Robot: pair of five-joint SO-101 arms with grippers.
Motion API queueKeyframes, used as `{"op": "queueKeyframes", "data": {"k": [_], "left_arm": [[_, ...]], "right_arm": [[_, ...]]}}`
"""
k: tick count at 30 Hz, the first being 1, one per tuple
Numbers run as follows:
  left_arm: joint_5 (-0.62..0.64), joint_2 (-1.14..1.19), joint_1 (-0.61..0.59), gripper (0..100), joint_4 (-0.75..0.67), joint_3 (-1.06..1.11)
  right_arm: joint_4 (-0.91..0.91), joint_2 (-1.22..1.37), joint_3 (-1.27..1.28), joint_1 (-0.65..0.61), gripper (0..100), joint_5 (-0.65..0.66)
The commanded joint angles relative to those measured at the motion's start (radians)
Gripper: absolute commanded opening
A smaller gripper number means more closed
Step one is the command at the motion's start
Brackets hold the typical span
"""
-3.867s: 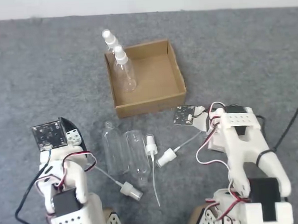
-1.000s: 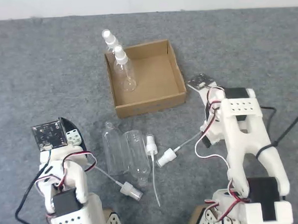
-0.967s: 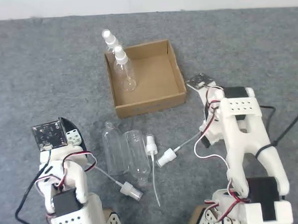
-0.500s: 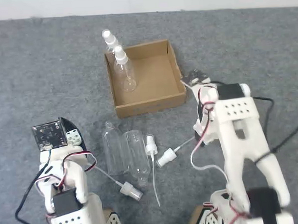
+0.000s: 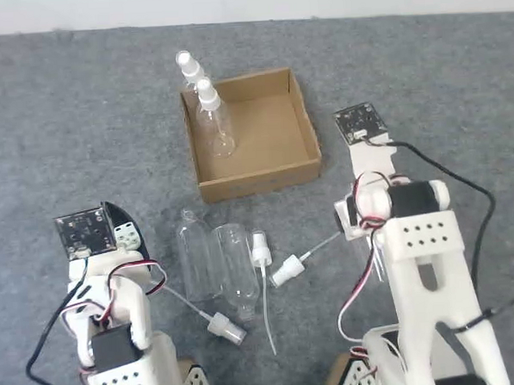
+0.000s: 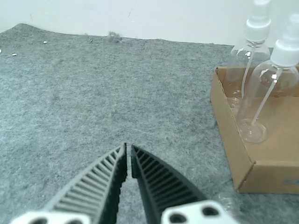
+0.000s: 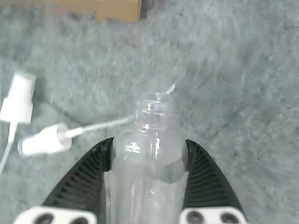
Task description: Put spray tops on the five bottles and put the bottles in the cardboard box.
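The cardboard box (image 5: 298, 126) sits at the back middle of the carpet, and two bottles with spray tops (image 5: 210, 113) stand in its left corner (image 6: 275, 79). Two clear open bottles (image 5: 216, 259) lie side by side in front of the box. Three loose spray tops lie near them: one upright (image 5: 260, 247), one beside it (image 5: 286, 269), one nearer the front (image 5: 223, 325). My right gripper (image 7: 148, 147) is shut on a clear uncapped bottle (image 7: 149, 119), held above the carpet close to a spray top (image 7: 44, 139). My left gripper (image 6: 129, 148) is shut and holds nothing, low at the front left.
Grey carpet covers the whole table. The right arm (image 5: 405, 228) stands over the area right of the loose spray tops. The left arm (image 5: 106, 278) rests at the front left, away from the bottles. A pale wall runs along the back.
The right arm has risen and swung back from the box's right front corner, its wrist now turned down towards the loose spray tops. The left arm has not moved.
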Motion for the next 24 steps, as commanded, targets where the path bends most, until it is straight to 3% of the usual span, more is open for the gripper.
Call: {"op": "queueKeyframes", "data": {"k": [1,9,15,20,24], "left_arm": [[-0.005,-0.017,-0.002,1,-0.035,-0.001],[-0.005,-0.017,0.002,1,-0.035,-0.002],[0.002,-0.017,0.069,1,-0.031,-0.004],[0.106,-0.017,0.098,1,-0.029,-0.005],[0.084,-0.017,0.101,1,-0.023,-0.005]], "right_arm": [[-0.096,-0.065,0.040,0.002,4.1,-0.049],[-0.162,-0.182,0.160,0.004,4.1,-0.057],[-0.206,-0.315,0.258,0.004,4.1,-0.057],[-0.225,-0.387,0.315,0.004,4.1,-0.057],[-0.225,-0.401,0.316,0.051,4.0,-0.058]]}}
